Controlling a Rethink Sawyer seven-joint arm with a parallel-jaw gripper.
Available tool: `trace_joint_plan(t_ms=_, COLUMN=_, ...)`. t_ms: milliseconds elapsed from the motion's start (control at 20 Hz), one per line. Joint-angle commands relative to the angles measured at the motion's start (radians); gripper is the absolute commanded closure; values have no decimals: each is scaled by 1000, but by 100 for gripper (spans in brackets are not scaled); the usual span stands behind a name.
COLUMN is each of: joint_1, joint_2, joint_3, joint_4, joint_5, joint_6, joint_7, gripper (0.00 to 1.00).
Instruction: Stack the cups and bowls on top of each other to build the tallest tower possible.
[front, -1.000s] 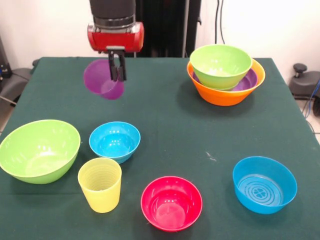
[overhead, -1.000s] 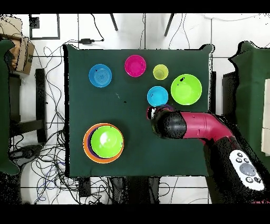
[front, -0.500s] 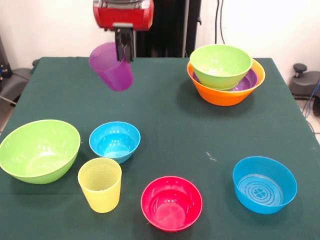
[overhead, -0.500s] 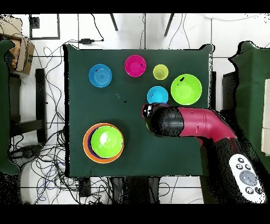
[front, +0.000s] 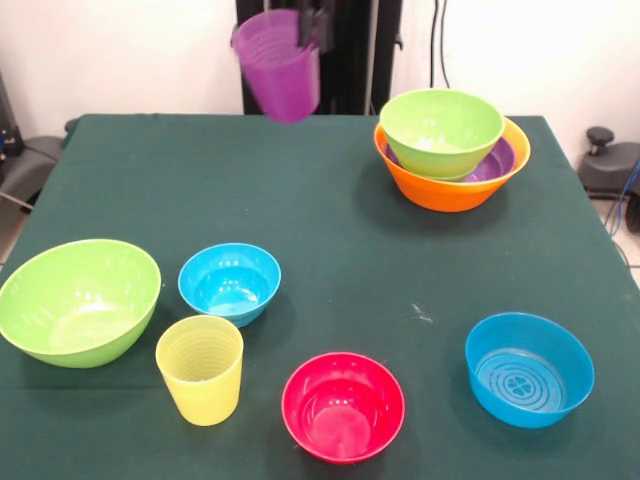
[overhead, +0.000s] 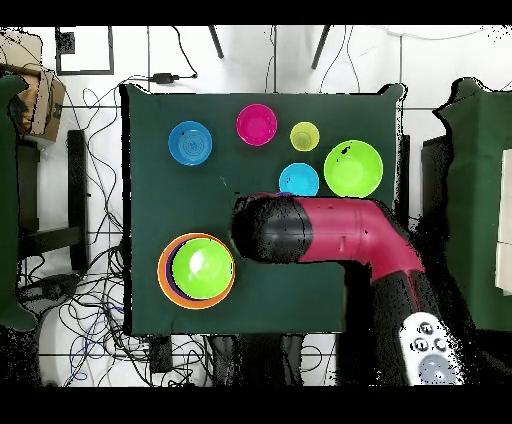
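High over the far side of the table hangs the translucent purple cup (front: 278, 65), tilted, with my gripper (front: 312, 36) shut on its rim at the picture's top edge. To its right stands the tower: a large orange bowl (front: 452, 190) holding a shallow purple bowl (front: 503, 160) and a lime green bowl (front: 441, 128). The ribbed yellow cup (front: 200, 368) stands upright near the front. From overhead my arm's wrist (overhead: 270, 228) covers the purple cup and sits just right of the tower (overhead: 163, 272).
Loose on the cloth are a big lime bowl (front: 78, 300), a small blue bowl (front: 229, 282), a pink-red bowl (front: 343, 405) and a larger blue bowl (front: 528, 368). Cables and chairs ring the table (overhead: 140, 200).
My gripper has risen and moved right in the front view, toward the tower, carrying the purple cup. Nothing else on the table has moved.
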Motion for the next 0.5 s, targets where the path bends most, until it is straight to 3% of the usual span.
trace_joint_plan(t_ms=50, joint_1=121, joint_2=-58, joint_3=-77, joint_4=55, joint_5=39, joint_6=105, joint_7=246, gripper=100)
trace_joint_plan(t_ms=500, joint_1=251, joint_2=-31, joint_3=-154, joint_4=85, joint_5=56, joint_6=17, joint_7=369, gripper=100)
